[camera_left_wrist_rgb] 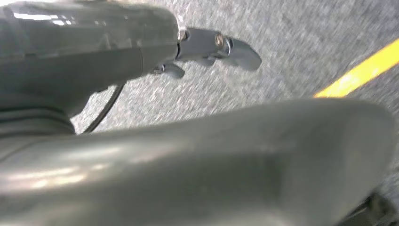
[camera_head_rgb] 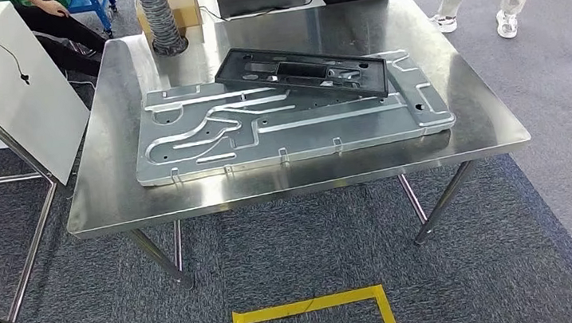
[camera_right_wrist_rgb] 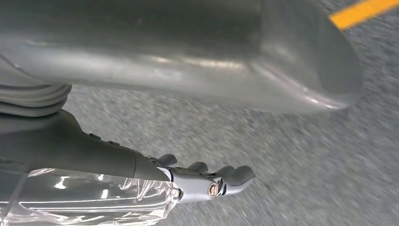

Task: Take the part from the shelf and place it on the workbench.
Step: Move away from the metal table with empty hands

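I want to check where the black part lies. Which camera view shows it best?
The head view: the black part lies partly on the large grey metal plate on the steel workbench. Both wrist views look at carpet and give nothing of it.

one high view, two low ones
head camera looks forward and down at the steel workbench (camera_head_rgb: pixel 473 138); both wrist cameras, close behind each hand, share grey carpet (camera_left_wrist_rgb: pixel 291 52) and yellow floor tape (camera_right_wrist_rgb: pixel 360 12).
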You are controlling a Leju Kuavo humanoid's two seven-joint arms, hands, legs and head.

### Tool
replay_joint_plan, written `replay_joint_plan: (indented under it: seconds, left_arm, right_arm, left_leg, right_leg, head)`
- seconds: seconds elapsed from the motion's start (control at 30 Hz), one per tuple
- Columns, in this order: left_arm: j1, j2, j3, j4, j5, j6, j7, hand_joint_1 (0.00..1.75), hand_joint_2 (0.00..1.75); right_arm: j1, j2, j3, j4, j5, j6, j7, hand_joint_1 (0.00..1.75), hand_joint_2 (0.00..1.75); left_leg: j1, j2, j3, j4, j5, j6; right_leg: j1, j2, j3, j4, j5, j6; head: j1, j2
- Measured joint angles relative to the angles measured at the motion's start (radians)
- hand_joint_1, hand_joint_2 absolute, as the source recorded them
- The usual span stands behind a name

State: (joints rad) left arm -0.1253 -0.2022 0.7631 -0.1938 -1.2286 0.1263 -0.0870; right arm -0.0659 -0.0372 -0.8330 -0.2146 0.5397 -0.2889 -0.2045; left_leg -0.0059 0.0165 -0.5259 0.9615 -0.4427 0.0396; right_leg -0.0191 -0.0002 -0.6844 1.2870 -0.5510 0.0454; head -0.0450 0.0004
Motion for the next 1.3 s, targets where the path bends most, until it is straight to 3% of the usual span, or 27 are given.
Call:
replay_joint_plan:
  seconds: [0.07,0.1,0.17,0.2,0.27,0.3,0.37,0.43,0.47,0.5,0.53,0.6,0.63,0.7,0.77,0.8,0.83,0.93,0.97,1.0,1.03,1.07,1.1,1.13,1.2,1.23,1.3]
  left_arm:
    - [-0.001,0.000,-0.001,0.000,-0.004,0.000,0.003,0.00,0.00]
    - [-0.002,0.001,-0.002,0.000,-0.006,-0.001,0.005,0.00,0.00]
    - [-0.004,0.001,-0.006,-0.001,-0.009,-0.002,0.009,0.00,0.00]
    - [-0.005,0.002,-0.008,-0.001,-0.010,-0.003,0.011,0.00,0.00]
    - [-0.004,0.003,-0.010,-0.001,-0.010,-0.004,0.013,0.00,0.00]
    - [-0.004,0.004,-0.012,-0.001,-0.010,-0.004,0.013,0.00,0.00]
    - [-0.001,0.006,-0.014,-0.001,-0.010,-0.004,0.015,0.00,0.00]
    - [-0.001,0.007,-0.015,-0.001,-0.011,-0.004,0.016,0.00,0.00]
    - [-0.001,0.008,-0.015,-0.001,-0.011,-0.004,0.016,0.00,0.00]
    - [-0.001,0.008,-0.016,-0.001,-0.011,-0.005,0.016,0.00,0.00]
    - [-0.001,0.008,-0.016,-0.001,-0.011,-0.004,0.016,0.00,0.00]
    - [-0.003,0.010,-0.016,-0.001,-0.011,-0.004,0.016,0.00,0.00]
    - [-0.005,0.010,-0.017,-0.001,-0.011,-0.004,0.016,0.00,0.00]
    - [-0.008,0.011,-0.018,-0.001,-0.011,-0.004,0.016,0.00,0.00]
    - [-0.007,0.010,-0.018,-0.001,-0.013,-0.005,0.017,0.00,0.00]
    - [-0.006,0.010,-0.019,-0.001,-0.015,-0.006,0.018,0.00,0.00]
    - [-0.006,0.010,-0.020,-0.001,-0.017,-0.007,0.020,0.00,0.00]
    - [-0.008,0.010,-0.024,-0.001,-0.026,-0.012,0.022,0.00,0.00]
    - [-0.008,0.010,-0.024,-0.001,-0.028,-0.014,0.023,0.00,0.00]
    - [-0.008,0.010,-0.025,-0.001,-0.029,-0.016,0.023,0.00,0.00]
    - [-0.008,0.010,-0.026,-0.001,-0.031,-0.018,0.024,0.00,0.00]
    - [-0.008,0.010,-0.027,-0.001,-0.033,-0.019,0.025,0.00,0.00]
    - [-0.009,0.009,-0.029,-0.001,-0.035,-0.020,0.026,0.00,0.00]
    - [-0.009,0.008,-0.031,-0.001,-0.037,-0.021,0.028,0.00,0.00]
    - [-0.012,0.006,-0.036,-0.001,-0.040,-0.022,0.030,0.00,0.00]
    - [-0.013,0.005,-0.038,-0.001,-0.041,-0.023,0.030,0.00,0.00]
    - [-0.014,0.006,-0.042,-0.001,-0.044,-0.024,0.032,0.00,0.00]
  right_arm:
    - [-0.003,0.014,0.002,0.003,0.017,0.015,0.015,0.00,0.00]
    - [-0.006,0.021,0.004,0.004,0.028,0.023,0.021,0.00,0.00]
    - [-0.013,0.037,0.015,0.006,0.055,0.042,0.030,0.00,0.00]
    - [-0.015,0.044,0.023,0.008,0.068,0.051,0.034,0.00,0.00]
    - [-0.015,0.057,0.037,0.011,0.082,0.061,0.039,0.00,0.00]
    - [-0.015,0.062,0.042,0.012,0.084,0.063,0.041,0.00,0.00]
    - [-0.016,0.070,0.049,0.014,0.086,0.063,0.044,0.00,0.00]
    - [-0.015,0.074,0.053,0.015,0.088,0.063,0.044,0.00,0.00]
    - [-0.015,0.075,0.054,0.015,0.088,0.063,0.044,0.00,0.00]
    - [-0.014,0.076,0.055,0.015,0.089,0.064,0.044,0.00,0.00]
    - [-0.014,0.077,0.057,0.015,0.089,0.064,0.044,0.00,0.00]
    - [-0.015,0.079,0.060,0.015,0.089,0.064,0.045,0.00,0.00]
    - [-0.015,0.081,0.062,0.015,0.090,0.064,0.045,0.00,0.00]
    - [-0.015,0.083,0.063,0.015,0.091,0.066,0.045,0.00,0.00]
    - [-0.014,0.083,0.065,0.016,0.096,0.077,0.045,0.00,0.00]
    - [-0.013,0.083,0.067,0.016,0.100,0.087,0.047,0.00,0.00]
    - [-0.012,0.084,0.070,0.016,0.104,0.099,0.050,0.00,0.00]
    - [-0.014,0.092,0.083,0.018,0.116,0.134,0.061,0.00,1.31]
    - [-0.015,0.094,0.087,0.019,0.120,0.143,0.066,0.00,1.75]
    - [-0.015,0.097,0.091,0.019,0.124,0.150,0.070,0.00,1.75]
    - [-0.016,0.099,0.095,0.019,0.128,0.155,0.074,0.00,1.75]
    - [-0.017,0.102,0.099,0.020,0.133,0.160,0.078,0.00,1.75]
    - [-0.019,0.104,0.104,0.019,0.138,0.164,0.083,0.00,1.75]
    - [-0.022,0.106,0.109,0.019,0.144,0.168,0.086,0.00,1.75]
    - [-0.031,0.111,0.120,0.019,0.157,0.182,0.090,0.00,1.75]
    - [-0.033,0.113,0.124,0.019,0.162,0.192,0.092,0.00,1.31]
    - [-0.035,0.121,0.132,0.020,0.168,0.212,0.100,0.00,0.44]
  left_leg:
    - [0.001,0.000,-0.037,0.018,0.016,-0.007]
    - [0.000,0.000,-0.053,0.029,0.022,-0.011]
    - [-0.002,0.002,-0.074,0.046,0.033,-0.023]
    - [-0.001,0.003,-0.079,0.050,0.039,-0.029]
    - [0.002,0.003,-0.085,0.052,0.050,-0.042]
    - [0.004,0.001,-0.093,0.062,0.035,-0.048]
    - [0.008,-0.005,-0.119,0.133,-0.050,-0.058]
    - [0.010,-0.007,-0.146,0.258,-0.144,-0.066]
    - [0.010,-0.007,-0.149,0.308,-0.159,-0.068]
    - [0.010,-0.007,-0.139,0.331,-0.150,-0.069]
    - [0.010,-0.007,-0.111,0.317,-0.122,-0.068]
    - [0.010,-0.008,-0.011,0.201,-0.079,-0.063]
    - [0.009,-0.009,0.046,0.120,-0.080,-0.059]
    - [0.005,-0.012,0.107,0.018,-0.101,-0.046]
    - [0.004,-0.010,0.099,0.005,-0.094,-0.030]
    - [0.004,-0.007,0.090,0.005,-0.084,-0.021]
    - [0.005,-0.005,0.078,0.004,-0.071,-0.012]
    - [0.001,-0.001,0.030,0.005,-0.030,0.002]
    - [-0.001,0.000,0.012,0.007,-0.017,0.002]
    - [-0.003,0.001,-0.007,0.009,-0.004,0.002]
    - [-0.005,0.001,-0.025,0.012,0.008,0.001]
    - [-0.007,0.001,-0.044,0.017,0.020,0.000]
    - [-0.008,0.000,-0.060,0.021,0.031,-0.001]
    - [-0.010,0.000,-0.073,0.026,0.040,-0.004]
    - [-0.010,0.003,-0.089,0.032,0.059,-0.013]
    - [-0.009,0.004,-0.093,0.031,0.069,-0.018]
    - [-0.007,0.003,-0.105,0.033,0.076,-0.030]
  right_leg:
    - [-0.006,-0.001,0.074,-0.062,0.054,0.002]
    - [-0.007,-0.001,0.129,-0.134,0.057,0.001]
    - [-0.003,0.000,0.212,-0.257,0.027,-0.009]
    - [0.002,0.000,0.226,-0.287,0.013,-0.017]
    - [0.003,-0.002,0.217,-0.295,0.024,-0.034]
    - [0.002,-0.004,0.207,-0.297,0.036,-0.043]
    - [0.001,-0.008,0.178,-0.299,0.062,-0.057]
    - [0.003,-0.008,0.143,-0.297,0.089,-0.061]
    - [0.004,-0.008,0.126,-0.296,0.101,-0.060]
    - [0.004,-0.008,0.108,-0.293,0.114,-0.059]
    - [0.004,-0.007,0.092,-0.291,0.125,-0.057]
    - [0.005,-0.007,0.063,-0.286,0.146,-0.049]
    - [0.006,-0.006,0.053,-0.283,0.156,-0.044]
    - [0.008,-0.006,0.045,-0.282,0.178,-0.033]
    - [0.007,-0.006,0.041,-0.285,0.196,-0.020]
    - [0.005,-0.005,0.035,-0.278,0.185,-0.015]
    - [0.003,-0.004,0.026,-0.256,0.154,-0.010]
    - [0.000,-0.002,-0.017,-0.084,-0.003,-0.001]
    - [0.000,-0.002,-0.023,-0.025,-0.026,0.000]
    - [0.000,-0.002,-0.017,0.010,-0.021,0.000]
    - [0.002,-0.002,0.004,0.013,0.003,-0.002]
    - [0.004,-0.002,0.042,-0.021,0.033,-0.008]
    - [0.007,-0.002,0.099,-0.086,0.049,-0.016]
    - [0.012,-0.003,0.161,-0.170,0.047,-0.025]
    - [0.021,-0.003,0.247,-0.302,0.016,-0.036]
    - [0.024,-0.003,0.258,-0.329,0.010,-0.039]
    - [0.021,-0.005,0.244,-0.340,0.030,-0.046]
  head:
    - [0.000,0.000]
    - [0.000,0.000]
    - [0.000,0.000]
    - [0.000,0.000]
    - [0.000,0.000]
    - [0.000,0.000]
    - [0.000,0.000]
    - [0.000,0.000]
    - [0.000,0.000]
    - [0.000,0.000]
    - [0.000,0.000]
    - [0.000,0.000]
    - [0.000,0.000]
    - [0.000,0.000]
    - [0.000,0.000]
    - [0.000,0.000]
    - [0.000,0.000]
    - [0.000,0.000]
    - [0.000,0.000]
    - [0.000,0.000]
    - [0.000,0.000]
    - [0.000,0.000]
    - [0.000,0.000]
    - [0.000,0.000]
    - [0.000,0.000]
    - [0.000,0.000]
    - [0.000,0.000]
